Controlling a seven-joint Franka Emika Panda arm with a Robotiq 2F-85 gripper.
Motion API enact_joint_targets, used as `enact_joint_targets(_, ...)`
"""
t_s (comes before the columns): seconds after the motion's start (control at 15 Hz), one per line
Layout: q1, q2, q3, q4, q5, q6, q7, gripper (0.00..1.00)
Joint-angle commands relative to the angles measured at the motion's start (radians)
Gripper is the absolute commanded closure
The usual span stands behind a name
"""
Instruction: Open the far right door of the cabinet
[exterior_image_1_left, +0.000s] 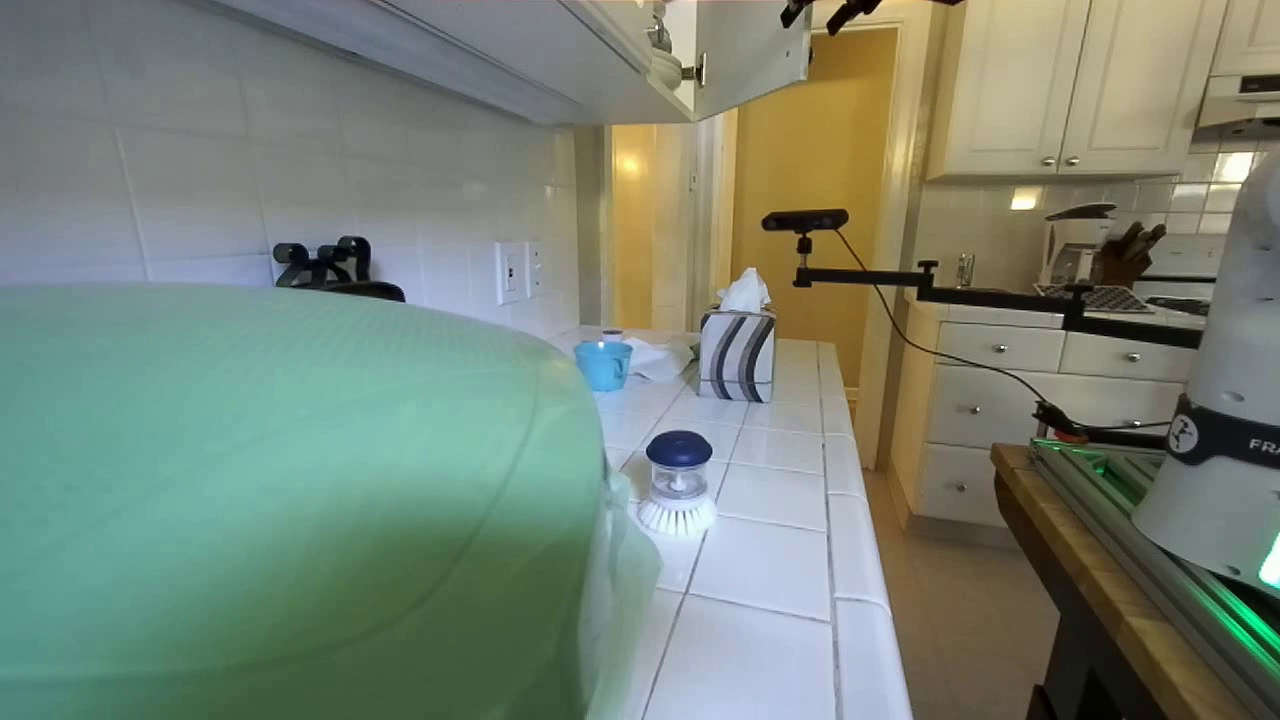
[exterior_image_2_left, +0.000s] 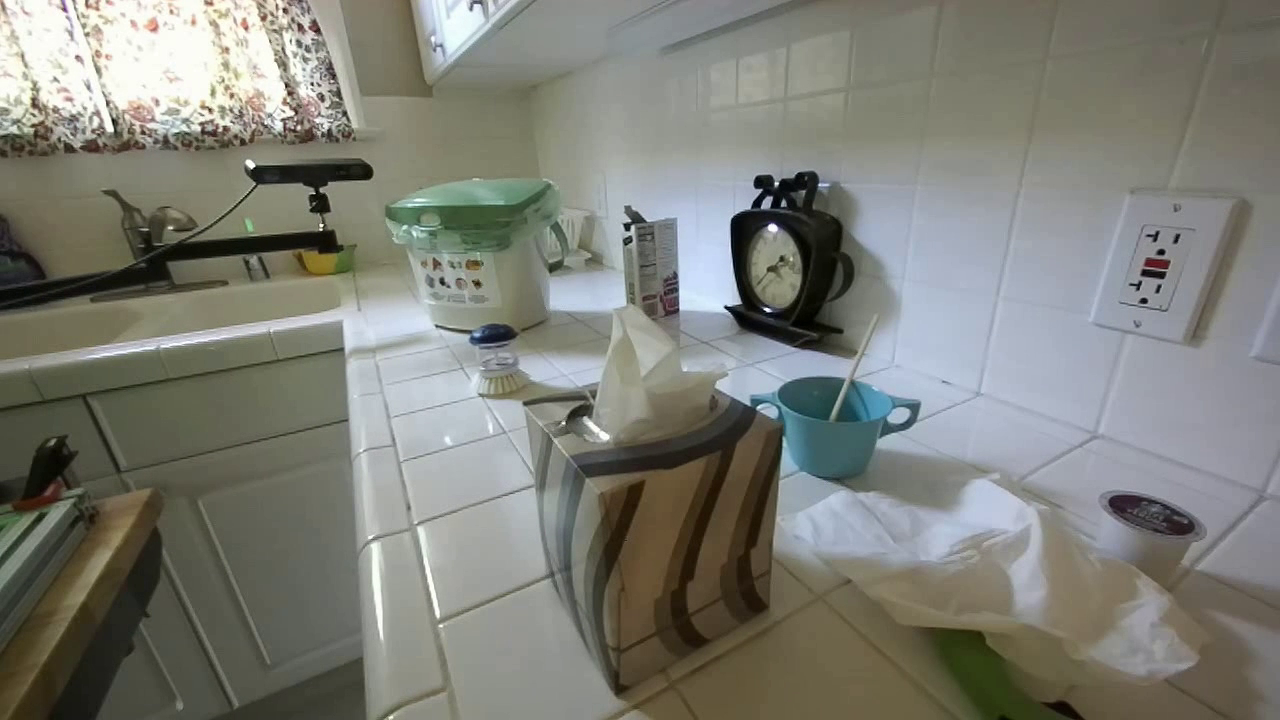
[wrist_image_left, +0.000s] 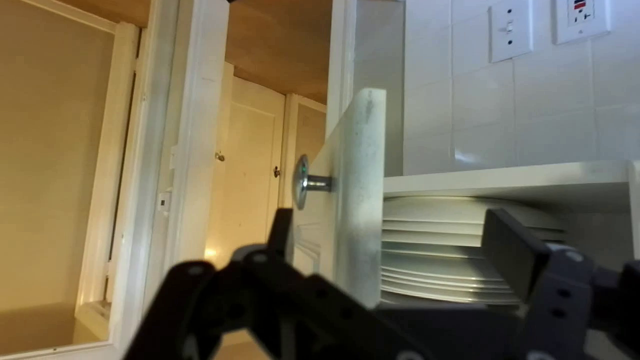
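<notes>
The far right door stands swung open from the cream-white cabinet (exterior_image_1_left: 520, 60) at the top of an exterior view, its panel (exterior_image_1_left: 752, 60) jutting outward. In the wrist view, which appears upside down, I see the door's edge (wrist_image_left: 361, 200) and its round metal knob (wrist_image_left: 302, 182). My gripper (wrist_image_left: 395, 235) is open, with the door's edge between its fingers. One finger is on the knob side, the other on the inner side before stacked plates. I cannot tell whether either finger touches the door. The dark fingertips (exterior_image_1_left: 822, 14) also show at an exterior view's top edge. The cabinet (exterior_image_2_left: 480, 35) shows partly there too.
Stacked white plates (wrist_image_left: 450, 250) sit inside the open cabinet. On the counter below are a tissue box (exterior_image_2_left: 670, 540), a blue cup (exterior_image_2_left: 835, 425), a dish brush (exterior_image_2_left: 497, 360), a black clock (exterior_image_2_left: 785, 265) and a green-lidded bin (exterior_image_2_left: 475, 255). A camera arm (exterior_image_1_left: 870, 277) extends nearby.
</notes>
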Motion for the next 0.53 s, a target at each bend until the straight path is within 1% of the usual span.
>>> enact_joint_targets(0.0, -0.042, 0.054, 0.013, 0.038, -0.001, 0.065, -0.039, 0.00)
enact_joint_targets(0.13, -0.046, 0.060, 0.028, 0.048, 0.013, 0.046, -0.047, 0.00)
enact_joint_targets(0.33, -0.062, 0.044, 0.071, 0.063, 0.003, -0.042, -0.030, 0.00)
enact_joint_targets(0.47, -0.096, 0.027, 0.107, 0.081, -0.032, -0.122, -0.004, 0.00)
